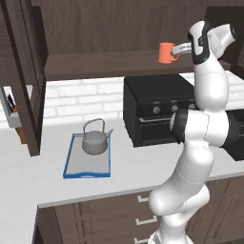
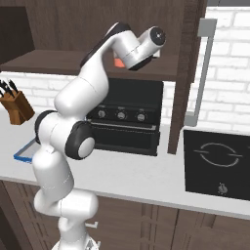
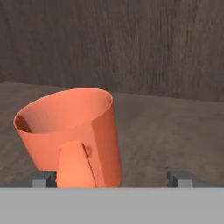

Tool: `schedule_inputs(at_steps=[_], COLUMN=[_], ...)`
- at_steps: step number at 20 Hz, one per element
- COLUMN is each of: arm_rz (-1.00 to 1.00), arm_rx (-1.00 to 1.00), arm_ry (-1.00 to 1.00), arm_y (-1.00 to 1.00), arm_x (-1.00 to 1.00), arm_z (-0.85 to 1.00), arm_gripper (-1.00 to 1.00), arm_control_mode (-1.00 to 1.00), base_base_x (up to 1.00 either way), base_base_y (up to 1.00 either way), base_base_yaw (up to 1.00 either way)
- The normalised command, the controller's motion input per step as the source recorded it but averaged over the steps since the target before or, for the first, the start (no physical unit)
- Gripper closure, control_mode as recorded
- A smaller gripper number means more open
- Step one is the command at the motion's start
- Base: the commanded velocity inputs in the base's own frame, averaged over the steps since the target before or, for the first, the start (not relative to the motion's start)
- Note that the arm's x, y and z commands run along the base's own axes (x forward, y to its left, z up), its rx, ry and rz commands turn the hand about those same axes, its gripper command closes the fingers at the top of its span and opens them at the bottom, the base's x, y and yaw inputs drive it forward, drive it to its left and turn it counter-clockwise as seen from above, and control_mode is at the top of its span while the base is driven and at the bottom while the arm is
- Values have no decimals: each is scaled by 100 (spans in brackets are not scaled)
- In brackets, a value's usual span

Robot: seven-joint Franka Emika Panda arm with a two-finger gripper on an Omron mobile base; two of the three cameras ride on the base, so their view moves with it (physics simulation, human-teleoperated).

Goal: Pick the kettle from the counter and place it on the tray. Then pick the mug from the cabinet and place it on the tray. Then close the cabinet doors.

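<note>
Jaws wide, smooth orange cylindrical mug [image 3: 70, 135], wood-grain shelf [image 3: 175, 140]

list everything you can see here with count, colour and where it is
kettle: 1, grey metal, standing on the tray
tray: 1, blue rim and grey bottom, on the counter left of the oven
mug: 1, orange, on the cabinet shelf, handle toward the gripper
cabinet: 1, dark brown wood, on the wall above the counter
cabinet doors: 2, dark brown with silver bar handles, both open
oven: 1, black, on the counter under the shelf
knife block: 1, brown, far left on the counter
cooktop: 1, black, right end of the counter
counter: 1, light grey
gripper: 1, fingers open either side of the mug
</note>
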Motion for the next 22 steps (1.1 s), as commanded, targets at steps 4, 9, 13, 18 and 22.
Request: schedule_inputs(at_steps=[4,9,13,18,22], arm_rz=[8,9,9,8,6], arm_rx=[-1,-1,-1,-3,-2], arm_ry=[-11,-3,0,0,-4], arm_y=[1,13,14,9,4], arm_x=[0,3,0,-11,-51], arm_z=[0,-1,-1,0,0], arm_gripper=[-100,100,100,100,100], arm_control_mode=[-100,-100,-100,-100,-100], base_base_x=[0,0,0,0,0], base_base_y=[0,0,0,0,0], base_base_yaw=[0,0,0,0,0])
